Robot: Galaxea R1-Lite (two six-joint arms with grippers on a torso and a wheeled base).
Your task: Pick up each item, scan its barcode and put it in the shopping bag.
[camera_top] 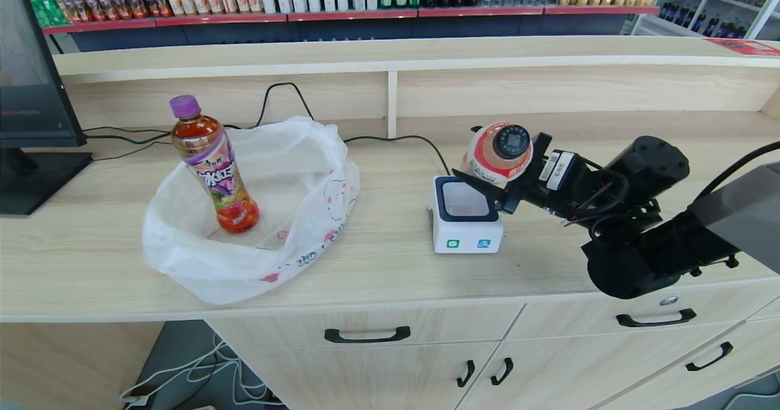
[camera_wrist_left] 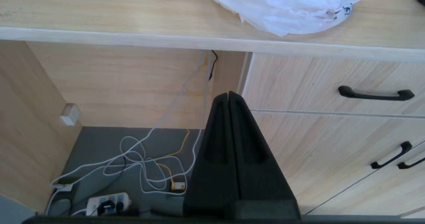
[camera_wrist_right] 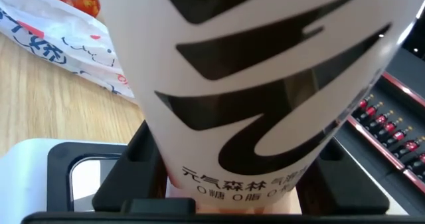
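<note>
The right gripper clamps a white bottle just above the barcode scanner; left of the scanner the open shopping bag holds one upright purple-capped tea bottle; the left gripper, fingers pressed together, is held in front of the scanner's counter.

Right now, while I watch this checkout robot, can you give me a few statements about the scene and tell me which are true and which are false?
1. The right gripper holds a striped bottle above the scanner. True.
2. The shopping bag is empty. False: a purple-capped drink bottle stands upright in it.
3. The left gripper is shut and holds nothing. True.
4. The scanner sits inside the bag. False: it stands on the counter, beside the bag.
</note>
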